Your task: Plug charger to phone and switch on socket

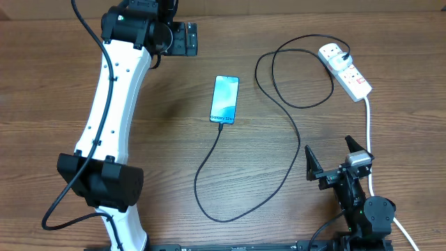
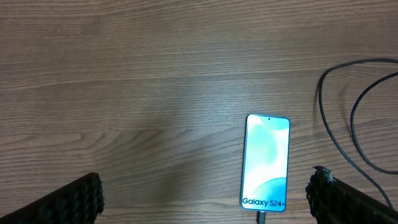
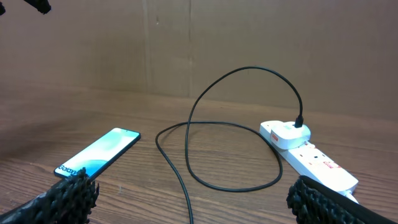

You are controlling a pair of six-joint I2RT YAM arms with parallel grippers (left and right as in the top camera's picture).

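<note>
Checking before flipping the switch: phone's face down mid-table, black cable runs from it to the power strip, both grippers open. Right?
Not quite. The phone lies screen up; the left wrist view shows its lit blue screen and lettering. The rest stands: the black cable runs from it to the power strip, and the left gripper and right gripper are open.

The left arm point(image 1: 111, 104) has a long, smooth white shell with small dark screw holes in it, and black rounded joint housings point(image 1: 104, 183) at its near and far ends. A thin black cable point(image 1: 82, 25) runs along it. The right arm point(image 1: 364, 206) is all black, with a small silver-grey block point(image 1: 357, 159) at its far end. The fingers point(image 2: 74, 200) of both arms are black, with a rough, grid-like surface.
</note>
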